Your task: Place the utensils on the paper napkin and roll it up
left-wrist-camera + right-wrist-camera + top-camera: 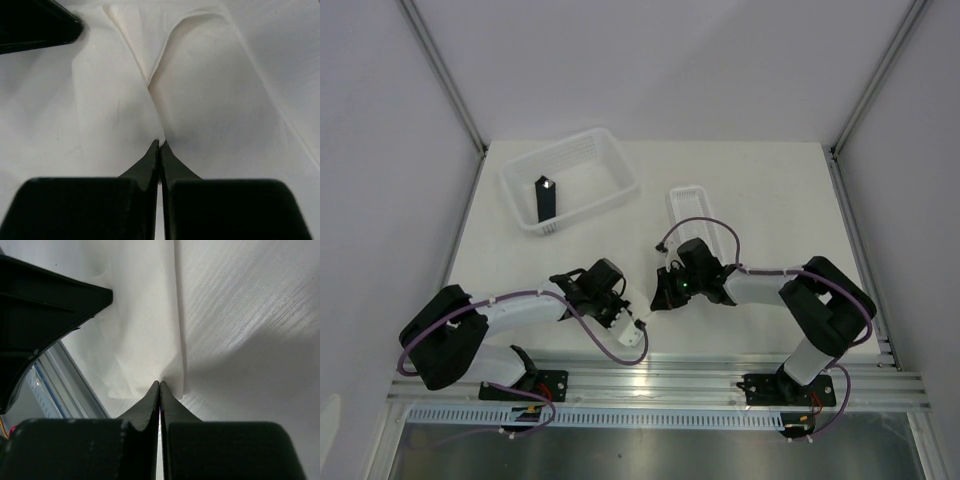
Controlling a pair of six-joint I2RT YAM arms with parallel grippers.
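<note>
The paper napkin (200, 100) is bunched into soft white folds on the table. In the left wrist view a crease runs straight down to my left gripper (160, 142), which is shut and pinches a fold at its tips. My right gripper (160, 383) is shut too, with the napkin's (145, 325) folded edge caught at its tips. From above, the left gripper (632, 303) and the right gripper (658, 298) meet tip to tip near the table's front middle. The utensils are out of view in every frame.
A large white slotted basket (582, 160) at the back left holds a black upright block (547, 197). A narrow white ribbed tray (692, 205) lies behind the right arm. The aluminium rail (700, 378) runs along the near edge, close below the grippers.
</note>
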